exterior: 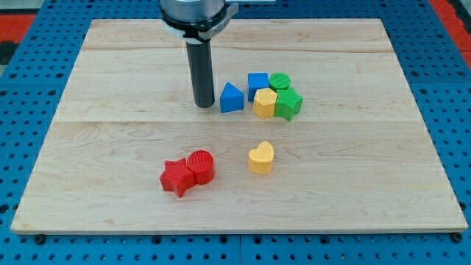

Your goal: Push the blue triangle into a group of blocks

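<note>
The blue triangle (231, 97) stands on the wooden board, just left of a cluster of blocks. The cluster holds a blue cube (257, 85), a green cylinder (280, 81), a yellow hexagon (265, 103) and a green star (288, 104). A narrow gap separates the triangle from the yellow hexagon and blue cube. My tip (204, 105) is at the end of the dark rod, right beside the triangle's left side, a small gap apart or barely touching.
A red star (175, 177) and a red cylinder (200, 166) touch each other at the lower left of centre. A yellow heart (260, 157) stands alone below the cluster. The wooden board (110, 73) lies on a blue pegboard.
</note>
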Tool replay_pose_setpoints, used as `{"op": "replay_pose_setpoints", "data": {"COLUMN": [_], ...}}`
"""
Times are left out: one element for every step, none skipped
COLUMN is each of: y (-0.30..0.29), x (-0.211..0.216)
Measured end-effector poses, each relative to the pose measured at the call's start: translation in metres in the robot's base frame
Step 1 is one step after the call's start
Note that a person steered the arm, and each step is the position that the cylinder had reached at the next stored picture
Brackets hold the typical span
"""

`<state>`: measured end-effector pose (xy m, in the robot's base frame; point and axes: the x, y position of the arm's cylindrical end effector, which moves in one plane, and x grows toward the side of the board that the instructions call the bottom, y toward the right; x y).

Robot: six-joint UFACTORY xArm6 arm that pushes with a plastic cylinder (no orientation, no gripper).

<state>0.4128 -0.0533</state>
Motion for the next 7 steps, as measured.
{"op": "replay_pose_setpoints", "data": {"y": [0.000, 0.000, 0.004, 0.010, 0.016, 0.021, 0.023], "x": [0.005, 0.005, 0.005, 0.005, 0.005, 0.004, 0.003]}}
